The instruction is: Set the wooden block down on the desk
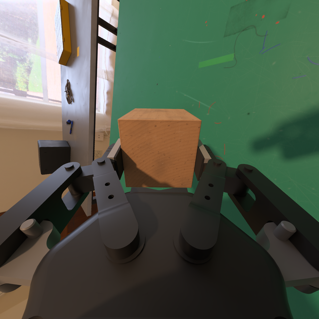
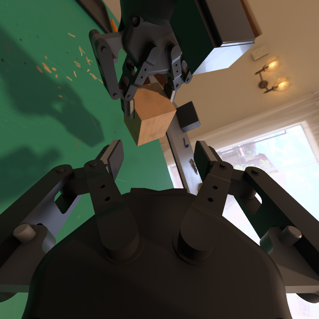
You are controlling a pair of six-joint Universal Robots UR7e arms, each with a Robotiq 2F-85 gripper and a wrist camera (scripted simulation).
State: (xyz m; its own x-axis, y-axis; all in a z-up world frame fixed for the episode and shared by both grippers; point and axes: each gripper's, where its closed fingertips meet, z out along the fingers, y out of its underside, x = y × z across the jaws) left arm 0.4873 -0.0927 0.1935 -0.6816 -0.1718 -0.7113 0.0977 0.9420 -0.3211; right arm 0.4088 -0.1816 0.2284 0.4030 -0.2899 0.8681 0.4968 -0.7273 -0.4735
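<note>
My left gripper (image 1: 159, 151) is shut on a wooden block (image 1: 159, 148), a plain light-brown cube, with one pad on each side face. It holds the block in the air over the green desk (image 1: 207, 86). In the right wrist view the same block (image 2: 153, 117) hangs in the left gripper (image 2: 150, 101), clear of the desk (image 2: 43, 103). My right gripper (image 2: 158, 155) is open and empty, its fingertips just short of the block and not touching it.
A white shelf board (image 1: 77, 103) stands beyond the desk's left edge, bearing a yellow case (image 1: 63, 32), a blue pen (image 1: 70, 126) and a black box (image 1: 53, 155). A window lies behind it. The desk bears scratches and marks. Arm shadows fall on the desk (image 2: 57, 110).
</note>
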